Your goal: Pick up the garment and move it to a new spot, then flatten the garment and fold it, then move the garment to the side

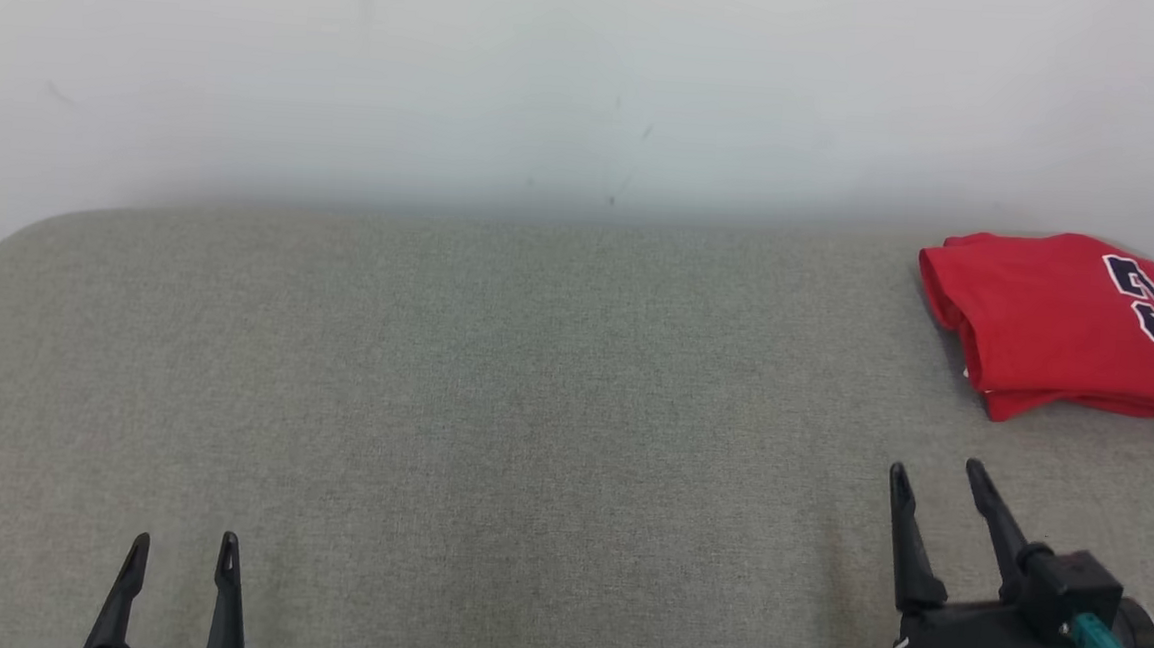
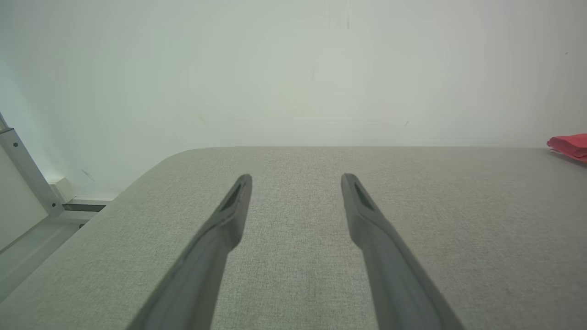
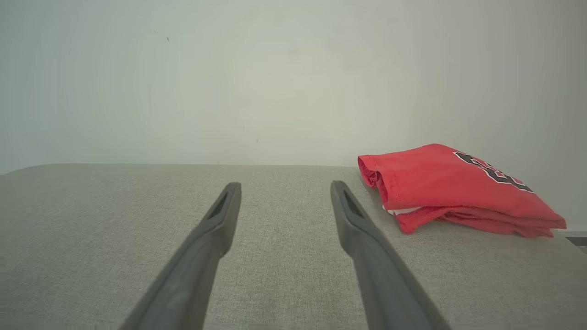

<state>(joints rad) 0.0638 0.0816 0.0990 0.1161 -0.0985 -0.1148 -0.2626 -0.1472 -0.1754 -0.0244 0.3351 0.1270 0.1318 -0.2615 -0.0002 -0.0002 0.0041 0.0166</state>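
The garment (image 1: 1058,318) is a red jersey with dark numerals, folded into a thick stack at the far right of the grey fabric surface (image 1: 532,411). From the right wrist it lies ahead and to the right, garment (image 3: 449,188); a red corner of the garment (image 2: 571,145) shows at the left wrist view's right edge. My right gripper (image 1: 937,471) stands open near the front right, short of the jersey and apart from it, right gripper (image 3: 284,184). My left gripper (image 1: 185,541) is open at the front left, nothing between its fingers, left gripper (image 2: 296,176).
A pale wall (image 1: 552,82) rises right behind the surface. The surface's far left corner (image 1: 32,231) is rounded. Beyond that corner a metal frame rail (image 2: 27,172) and a strip of floor show in the left wrist view.
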